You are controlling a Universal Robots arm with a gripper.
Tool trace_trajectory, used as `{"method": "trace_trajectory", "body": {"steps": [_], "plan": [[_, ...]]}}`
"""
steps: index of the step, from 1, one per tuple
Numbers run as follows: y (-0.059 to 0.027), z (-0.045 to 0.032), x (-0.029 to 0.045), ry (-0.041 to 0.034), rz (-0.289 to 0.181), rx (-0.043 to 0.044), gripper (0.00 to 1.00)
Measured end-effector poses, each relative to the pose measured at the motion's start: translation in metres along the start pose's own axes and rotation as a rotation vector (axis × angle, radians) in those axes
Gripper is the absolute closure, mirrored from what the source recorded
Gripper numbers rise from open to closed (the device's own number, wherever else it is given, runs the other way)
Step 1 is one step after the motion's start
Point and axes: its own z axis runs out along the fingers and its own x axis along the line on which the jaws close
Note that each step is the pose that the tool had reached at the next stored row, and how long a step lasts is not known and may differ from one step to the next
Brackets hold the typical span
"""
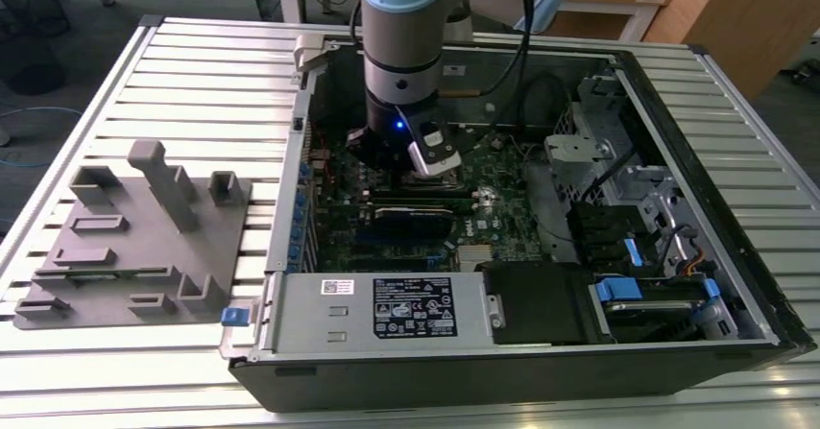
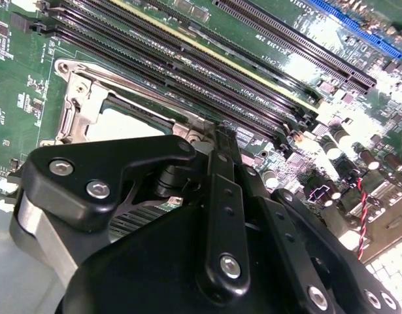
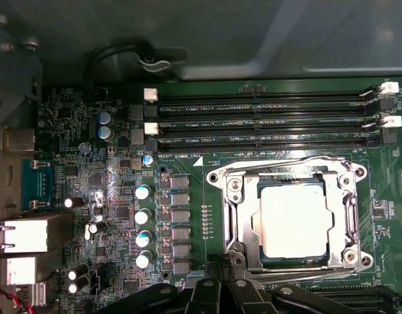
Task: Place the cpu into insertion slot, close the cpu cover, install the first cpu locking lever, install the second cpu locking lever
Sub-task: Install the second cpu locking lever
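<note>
The cpu (image 3: 293, 221), a pale silver square, lies flat in the insertion slot (image 3: 357, 175) on the green board. The cpu cover (image 3: 238, 222), a silvery frame with a window, lies down around it. A thin wire lever (image 3: 285, 163) runs along the socket's edge toward the memory slots. My gripper (image 3: 225, 278) stands at the opposite edge of the socket, its black fingers close together with nothing seen between them. In the second wrist view the gripper (image 2: 219, 140) reaches the socket's rim beside the cpu (image 2: 119, 124). In the exterior view the gripper (image 1: 429, 175) is low inside the open computer case.
Long black memory slots (image 3: 266, 121) run beside the socket. A row of capacitors (image 3: 142, 216) stands on its other side. The grey power-supply box (image 1: 378, 309) and the drive cage (image 1: 640, 208) border the board. A grey fixture plate (image 1: 129, 237) lies at the exterior view's left.
</note>
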Motion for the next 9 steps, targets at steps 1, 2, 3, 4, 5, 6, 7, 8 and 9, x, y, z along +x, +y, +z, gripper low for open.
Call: {"method": "trace_trajectory", "body": {"steps": [1, 2, 3, 4, 5, 6, 7, 8, 9], "plan": [[0.0, 0.0, 0.0, 0.0, 0.0, 0.0, 0.89], [0.0, -0.0003, 0.0, -0.0001, 0.0, -0.0001, 0.89], [0.0001, -0.0005, -0.0001, -0.0003, 0.0, -0.0004, 0.89], [0.0002, -0.0009, -0.0001, -0.0005, 0.0, -0.0008, 0.89], [0.0003, -0.0014, -0.0001, -0.0007, 0.0, -0.0011, 0.89], [0.0004, -0.0022, -0.0002, -0.0011, 0.0, -0.0015, 0.89], [0.0005, -0.0035, -0.0003, -0.001, 0.0, -0.0014, 0.89], [0.0005, -0.0054, -0.0002, -0.0003, 0.0, -0.0003, 0.89], [0.0006, -0.0069, -0.0003, -0.0003, 0.0, -0.0005, 0.89]]}}
